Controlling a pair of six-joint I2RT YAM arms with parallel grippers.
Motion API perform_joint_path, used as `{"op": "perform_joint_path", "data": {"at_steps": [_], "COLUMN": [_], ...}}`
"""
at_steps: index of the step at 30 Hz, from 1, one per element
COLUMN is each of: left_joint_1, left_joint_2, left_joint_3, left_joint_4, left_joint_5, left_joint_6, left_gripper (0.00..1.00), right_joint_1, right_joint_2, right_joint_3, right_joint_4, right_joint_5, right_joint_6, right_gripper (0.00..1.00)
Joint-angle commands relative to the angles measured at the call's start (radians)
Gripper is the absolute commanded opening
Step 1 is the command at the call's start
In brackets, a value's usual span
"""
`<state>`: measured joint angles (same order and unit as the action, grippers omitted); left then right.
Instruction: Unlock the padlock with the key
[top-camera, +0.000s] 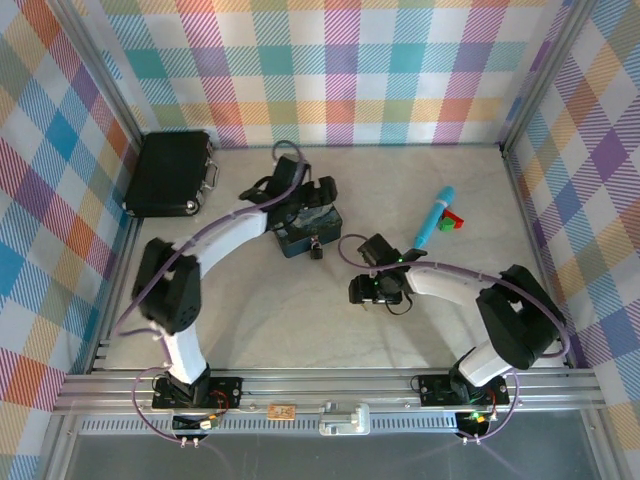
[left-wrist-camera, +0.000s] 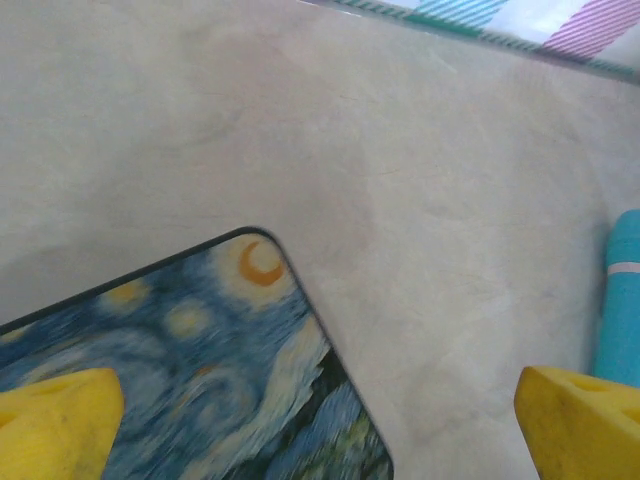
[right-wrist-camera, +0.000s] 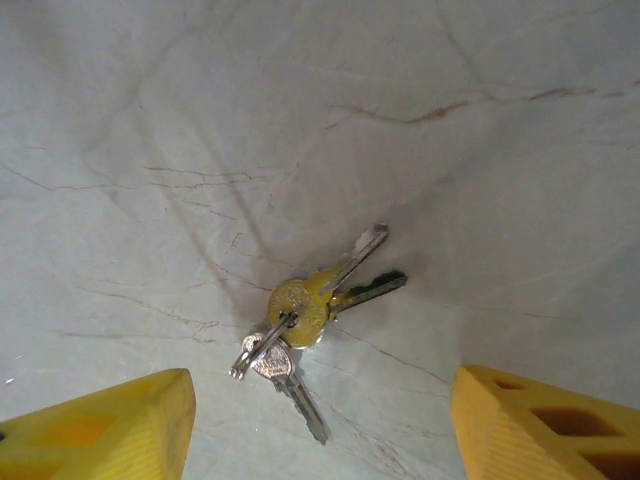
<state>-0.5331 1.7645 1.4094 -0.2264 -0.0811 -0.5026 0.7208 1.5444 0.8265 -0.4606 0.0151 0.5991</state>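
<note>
The table (top-camera: 250, 310) was shut in by plaid walls (top-camera: 330, 70) on the left, far and right sides, with an aluminium rail (top-camera: 330, 385) along the near edge. The widest bare stretch lay near and left of centre. A black case (top-camera: 172, 172) sat in the far left corner, and a blue-tipped stick (top-camera: 435, 217) lay far right of centre, well apart from it. The surface was pale, matte and faintly veined like marble. The padlock (top-camera: 316, 250) showed as a small dark body at the near edge of the blue starry tin (top-camera: 300, 238); whether it touched the tin could not be told. The left gripper (left-wrist-camera: 320, 430) hung over that tin's corner with its yellow fingertips (left-wrist-camera: 55, 420) spread wide and nothing between them. The right gripper (right-wrist-camera: 320, 420) was down at the table nearer and to the right, jaws partly open and closing, still empty, about the key (right-wrist-camera: 300, 308), which lay flat on the table in a small ringed bunch.
</note>
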Motion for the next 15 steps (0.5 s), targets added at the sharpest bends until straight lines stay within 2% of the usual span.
{"op": "perform_joint_path", "data": {"at_steps": [1, 6, 13, 15], "left_joint_1": [0.021, 0.021, 0.021, 0.021], "left_joint_2": [-0.129, -0.258, -0.356, -0.37], "left_joint_3": [-0.133, -0.29, -0.419, -0.435], "left_joint_4": [0.016, -0.007, 0.001, 0.004], "left_joint_5": [0.042, -0.008, -0.056, -0.066], "left_joint_6": [-0.086, -0.125, -0.174, -0.185], "left_gripper": [1.0, 1.0, 1.0, 1.0], "right_joint_1": [0.047, 0.097, 0.114, 0.114], "right_joint_2": [0.033, 0.107, 0.211, 0.214], "right_joint_3": [0.053, 0.101, 0.165, 0.166], "right_joint_4": [-0.033, -0.057, -0.14, -0.149], "right_joint_5": [0.094, 0.148, 0.241, 0.255], "right_joint_6": [0.067, 0.087, 0.13, 0.141], "right_gripper": [0.66, 0.58, 0.31, 0.26]}}
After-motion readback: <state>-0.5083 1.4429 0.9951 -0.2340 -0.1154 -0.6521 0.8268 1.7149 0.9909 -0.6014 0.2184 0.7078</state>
